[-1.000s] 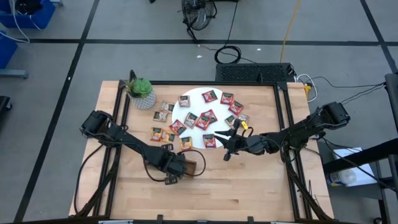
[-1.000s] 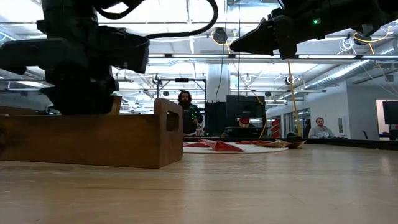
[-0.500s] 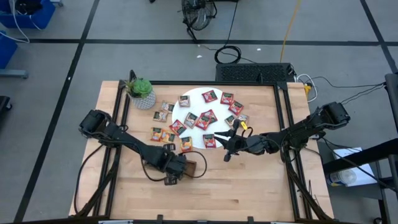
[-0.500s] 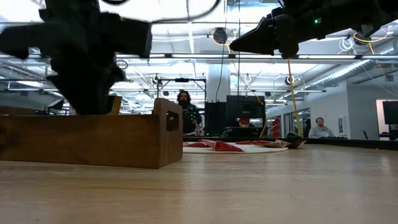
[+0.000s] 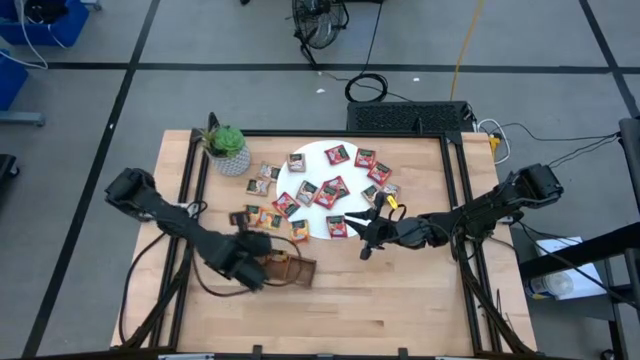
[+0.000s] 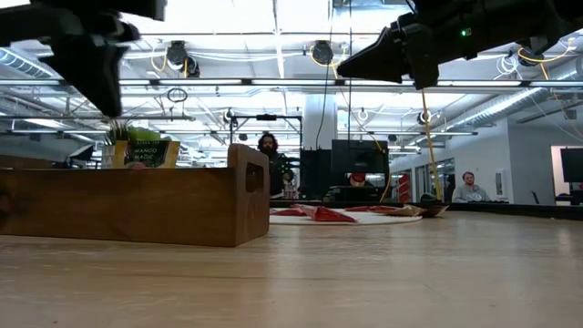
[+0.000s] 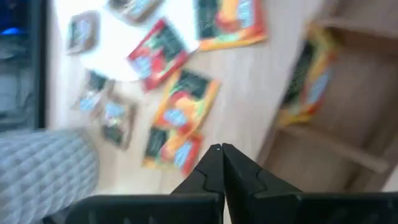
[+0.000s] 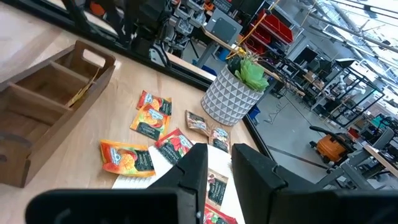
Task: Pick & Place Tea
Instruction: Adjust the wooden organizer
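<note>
Small red and orange tea sachets lie flat on a white disc and on the wood to its left. One orange sachet stands on edge in the wooden tray, leaning on a divider. My left gripper hangs shut and empty above the tray's left end. My right gripper hovers open at the disc's near right edge, above the sachets.
A green potted plant stands at the far left of the table. A black frame borders the table's sides. Bare wood lies near and right of the tray. People show in the room behind.
My left gripper has risen out of the tray and drawn back toward the table's left edge. An orange sachet that it hid before now shows standing in the tray. My right arm has kept still.
</note>
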Available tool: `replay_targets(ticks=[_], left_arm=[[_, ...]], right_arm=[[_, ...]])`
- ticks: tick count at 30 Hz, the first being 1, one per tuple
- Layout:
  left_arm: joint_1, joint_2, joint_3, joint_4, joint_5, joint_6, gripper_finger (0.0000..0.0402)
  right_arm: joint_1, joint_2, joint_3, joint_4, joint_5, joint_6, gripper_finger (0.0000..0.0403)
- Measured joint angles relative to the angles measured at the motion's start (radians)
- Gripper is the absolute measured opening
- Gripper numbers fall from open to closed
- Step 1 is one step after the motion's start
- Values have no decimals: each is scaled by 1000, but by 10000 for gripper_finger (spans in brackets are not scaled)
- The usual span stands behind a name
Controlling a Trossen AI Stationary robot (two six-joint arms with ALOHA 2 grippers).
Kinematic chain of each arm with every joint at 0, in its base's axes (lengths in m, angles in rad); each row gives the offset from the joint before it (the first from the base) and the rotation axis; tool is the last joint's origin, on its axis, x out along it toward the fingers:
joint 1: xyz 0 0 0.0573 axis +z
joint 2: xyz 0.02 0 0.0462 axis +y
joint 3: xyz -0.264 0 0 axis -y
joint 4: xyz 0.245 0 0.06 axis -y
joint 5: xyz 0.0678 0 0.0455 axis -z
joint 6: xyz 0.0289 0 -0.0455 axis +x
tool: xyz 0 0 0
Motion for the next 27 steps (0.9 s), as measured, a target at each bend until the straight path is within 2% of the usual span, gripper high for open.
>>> replay_targets(ticks=[3, 6, 12, 19, 27], left_arm=[[14, -65, -94, 14, 10, -5, 2], [57, -109, -194, 109, 33, 43, 2], [145, -166, -330, 386, 213, 249, 2], [225, -170, -373, 418, 259, 291, 2], [236, -169, -373, 418, 298, 310, 2]], right_arm=[[0, 0, 0, -6, -23, 1, 61], [0, 0, 0, -4, -23, 3, 61], [0, 0, 0, -5, -23, 19, 61], [0, 0, 0, -11, -23, 29, 61], [0, 0, 0, -13, -23, 22, 61]])
